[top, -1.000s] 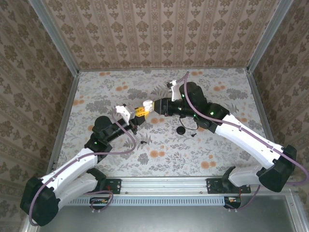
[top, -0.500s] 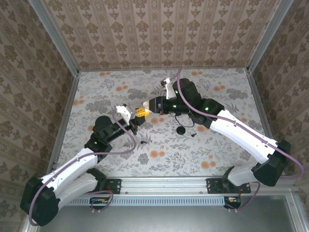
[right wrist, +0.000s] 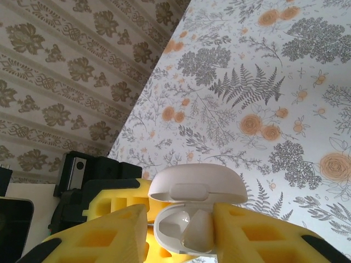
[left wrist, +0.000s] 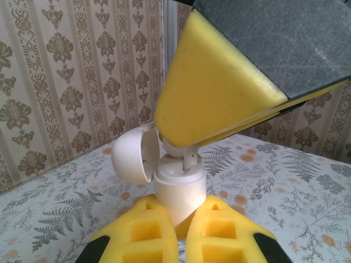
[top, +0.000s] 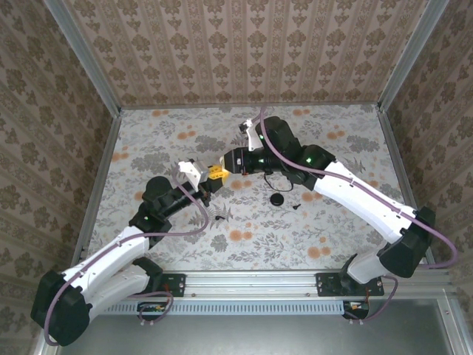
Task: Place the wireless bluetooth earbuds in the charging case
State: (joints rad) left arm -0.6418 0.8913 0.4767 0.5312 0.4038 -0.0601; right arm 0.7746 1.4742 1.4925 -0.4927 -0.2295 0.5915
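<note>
Seating earbud (right wrist: 198,230) in charging case (left wrist: 178,183) clenched by left gripper (left wrist: 181,211)
right gripper (right wrist: 180,219) hold cannot be told; tilted earbud could be jammed

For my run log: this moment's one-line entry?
left gripper: shut on charging case | lid: open | right gripper: at case mouth, grip unclear

Left tool (left wrist: 181,212) clamping open charging case (left wrist: 176,189), yellow finger (left wrist: 214,93) above
</note>
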